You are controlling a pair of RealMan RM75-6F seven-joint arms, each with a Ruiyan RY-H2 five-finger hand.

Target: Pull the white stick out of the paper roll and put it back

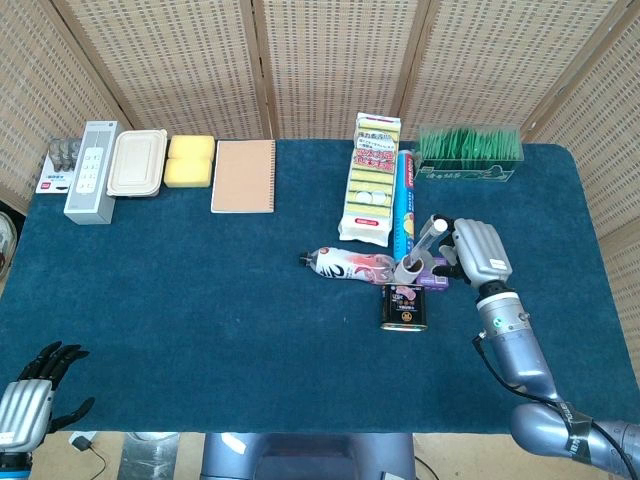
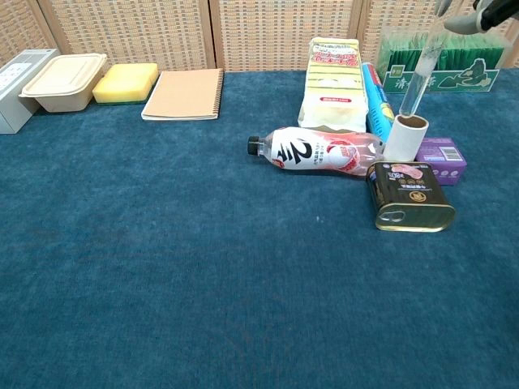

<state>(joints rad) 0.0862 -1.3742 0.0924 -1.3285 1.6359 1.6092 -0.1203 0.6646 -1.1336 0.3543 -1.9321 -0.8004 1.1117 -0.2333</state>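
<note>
Stick: the white stick (image 2: 421,69) stood tilted above the paper roll (image 2: 405,137), its lower end at the roll's open top; whether the tip sat inside the hole, I could not tell.
Paper roll: upright on the blue table (image 1: 200,290), between the plastic bottle (image 1: 348,265) lying on its side and a purple box (image 2: 444,154), just behind the dark tin can (image 2: 409,207).
Right hand: the right hand (image 1: 476,252) held the stick's upper end in its fingers, just right of the roll.
Left hand: the left hand (image 1: 30,395) hung off the table's near left corner, fingers spread, holding nothing.
Behind the roll: a blue tube (image 1: 404,203) beside a yellow sponge pack (image 1: 372,177), and a clear box of green items (image 1: 470,150).
Far left: a notebook (image 1: 244,176), yellow sponge (image 1: 190,161), lidded container (image 1: 137,163) and grey box (image 1: 90,171) along the back edge.
</note>
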